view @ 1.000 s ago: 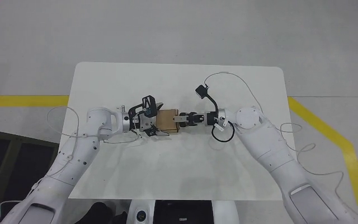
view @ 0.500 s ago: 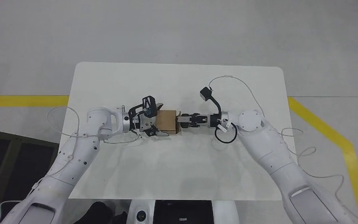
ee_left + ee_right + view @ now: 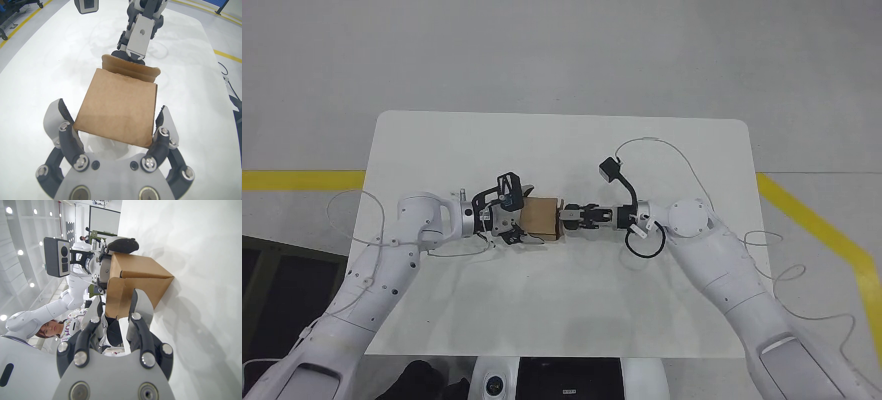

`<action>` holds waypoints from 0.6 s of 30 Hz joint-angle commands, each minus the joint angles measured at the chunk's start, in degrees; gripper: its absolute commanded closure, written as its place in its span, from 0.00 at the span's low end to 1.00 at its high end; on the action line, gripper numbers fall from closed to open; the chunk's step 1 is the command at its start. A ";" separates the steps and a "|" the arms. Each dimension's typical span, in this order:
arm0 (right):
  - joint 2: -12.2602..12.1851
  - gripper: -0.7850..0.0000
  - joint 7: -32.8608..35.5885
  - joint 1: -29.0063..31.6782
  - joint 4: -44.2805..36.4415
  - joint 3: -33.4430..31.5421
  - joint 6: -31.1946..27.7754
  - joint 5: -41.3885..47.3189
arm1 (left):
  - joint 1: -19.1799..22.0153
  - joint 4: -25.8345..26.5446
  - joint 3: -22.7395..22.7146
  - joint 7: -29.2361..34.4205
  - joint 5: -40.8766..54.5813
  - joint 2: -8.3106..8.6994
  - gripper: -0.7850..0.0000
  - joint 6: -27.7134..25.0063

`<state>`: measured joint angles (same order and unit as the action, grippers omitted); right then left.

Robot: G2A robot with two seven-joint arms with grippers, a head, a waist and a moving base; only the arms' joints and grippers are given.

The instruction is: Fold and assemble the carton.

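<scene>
A small brown carton (image 3: 540, 214) sits mid-table, between both arms. My left gripper (image 3: 526, 214) is open around its two side walls; in the left wrist view the carton (image 3: 117, 106) fills the gap of that gripper (image 3: 113, 115), both pads touching cardboard. My right gripper (image 3: 565, 214) meets the opposite end. There a flap (image 3: 117, 294) stands out from the carton (image 3: 140, 266), and the right gripper (image 3: 117, 306) is closing on it, one finger to each face. From the left wrist, that flap (image 3: 130, 69) sits under the right gripper (image 3: 132, 55).
The white table (image 3: 542, 320) has bare room in front of and behind the carton. A thin cable (image 3: 682, 160) loops above the table by the right arm. A yellow floor line (image 3: 302, 180) runs past both table sides.
The right arm has drawn back slightly to the right and its wrist has turned a little, still at the carton's flap. The left arm and the carton have stayed put.
</scene>
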<state>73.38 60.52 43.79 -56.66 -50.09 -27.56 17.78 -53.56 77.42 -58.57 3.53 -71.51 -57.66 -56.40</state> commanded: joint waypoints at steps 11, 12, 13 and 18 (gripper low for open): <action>0.14 0.70 0.94 -0.66 0.09 0.32 0.89 -1.93 | -0.08 -0.04 -0.16 -0.22 -0.18 -0.01 0.00 -0.08; 0.12 0.70 1.01 -0.77 0.06 0.31 1.07 -2.26 | -0.08 -0.06 -0.17 -0.25 -0.13 -0.02 0.00 -0.13; 0.08 0.69 1.14 -0.94 0.07 0.29 1.28 -2.80 | -0.07 -0.08 -0.19 -0.24 -0.12 -0.02 0.00 -0.16; -0.21 0.69 1.98 -1.43 -0.25 0.02 2.45 -4.91 | -0.06 -0.04 -0.26 -0.15 -0.19 -0.01 0.00 -0.20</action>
<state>73.25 62.29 42.46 -56.82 -50.00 -25.43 13.41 -53.63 77.35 -58.82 3.33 -71.62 -57.68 -56.62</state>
